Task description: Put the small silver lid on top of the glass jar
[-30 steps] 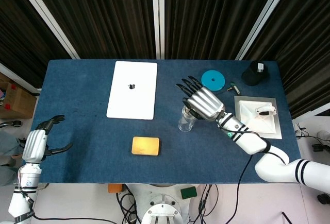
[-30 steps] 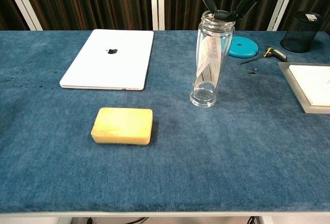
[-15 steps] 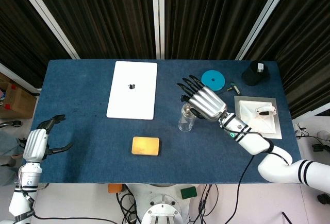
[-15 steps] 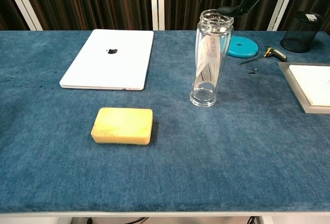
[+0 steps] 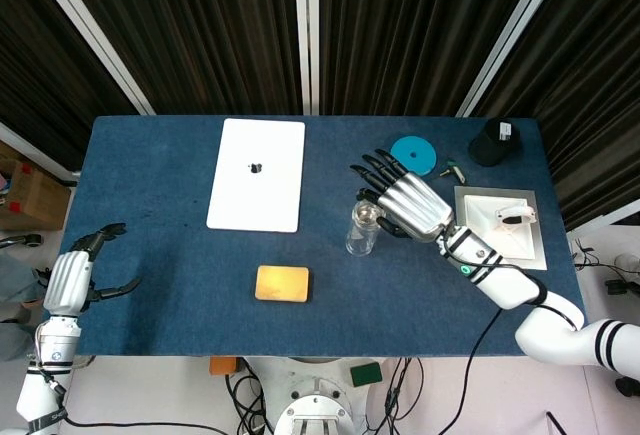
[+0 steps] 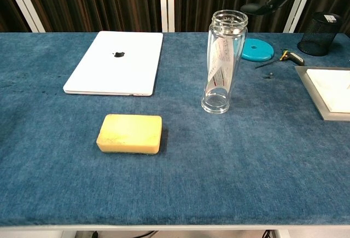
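Observation:
The tall glass jar (image 6: 224, 63) stands upright in the middle of the blue table, with a paper label inside; it also shows from above (image 5: 361, 232). A pale silvery round shape sits at the jar's mouth (image 5: 369, 215) in the head view; I cannot tell whether it is the small lid. In the chest view the rim (image 6: 228, 16) looks uncovered. My right hand (image 5: 408, 201) hovers just right of the jar's top, fingers spread and holding nothing; only a dark thumb and another fingertip (image 6: 255, 7) show in the chest view. My left hand (image 5: 72, 277) hangs off the table's left edge, fingers apart and empty.
A white laptop (image 6: 117, 62) lies closed at the back left. A yellow sponge (image 6: 130, 133) lies in front of the jar. A teal disc (image 6: 258, 49), a small tool (image 6: 284, 57), a black mesh cup (image 6: 323, 26) and a white tray (image 6: 328, 93) are on the right.
My right hand has lifted off the jar's mouth and drawn back to the right. The jar has not moved. The left hand is still.

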{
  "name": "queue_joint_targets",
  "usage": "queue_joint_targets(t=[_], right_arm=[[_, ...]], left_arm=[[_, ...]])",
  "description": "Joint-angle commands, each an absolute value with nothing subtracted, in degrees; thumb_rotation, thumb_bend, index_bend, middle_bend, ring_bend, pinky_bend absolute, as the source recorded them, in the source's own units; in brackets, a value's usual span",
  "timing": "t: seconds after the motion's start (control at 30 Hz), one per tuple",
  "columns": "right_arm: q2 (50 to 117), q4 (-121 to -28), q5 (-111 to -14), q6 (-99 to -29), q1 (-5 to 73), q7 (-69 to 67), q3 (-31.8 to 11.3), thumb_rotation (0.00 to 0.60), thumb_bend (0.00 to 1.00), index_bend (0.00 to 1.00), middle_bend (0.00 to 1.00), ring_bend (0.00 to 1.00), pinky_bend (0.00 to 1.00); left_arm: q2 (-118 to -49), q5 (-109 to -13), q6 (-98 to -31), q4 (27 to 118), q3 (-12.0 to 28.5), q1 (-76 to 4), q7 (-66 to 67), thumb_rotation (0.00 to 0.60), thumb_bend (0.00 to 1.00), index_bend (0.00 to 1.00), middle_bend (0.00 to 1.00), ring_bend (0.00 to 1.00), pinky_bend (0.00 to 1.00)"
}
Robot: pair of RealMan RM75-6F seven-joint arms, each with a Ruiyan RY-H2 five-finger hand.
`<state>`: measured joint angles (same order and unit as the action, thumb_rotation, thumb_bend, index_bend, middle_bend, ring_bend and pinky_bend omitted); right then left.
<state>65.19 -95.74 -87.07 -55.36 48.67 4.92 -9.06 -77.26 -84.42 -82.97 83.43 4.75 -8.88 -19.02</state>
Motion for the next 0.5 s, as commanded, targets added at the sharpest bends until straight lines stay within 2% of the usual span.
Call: queue_joint_targets(t=[0.03,0.5], right_arm=[[63.8,-96.5,-88.9,-56.7,47.5,3.3,-8.0,0.600,0.35,0.34,0.06,0.00,0.00],[64.6,-96.3,-88.8,-54.2,47.1,5.0,-6.5,0.600,0.35,0.35,0.01,0.00,0.00]], left_arm=[[-77.3,-84.4,-82.9,83.4,4.7,-8.9,-19.0,0.600,0.03,0.22,0.27,0.27,0.26],[-77.6,-84.5,-83.0,83.4,4.6,-8.9,-18.7,0.600,0.03,0.22,0.27,0.27,0.26]])
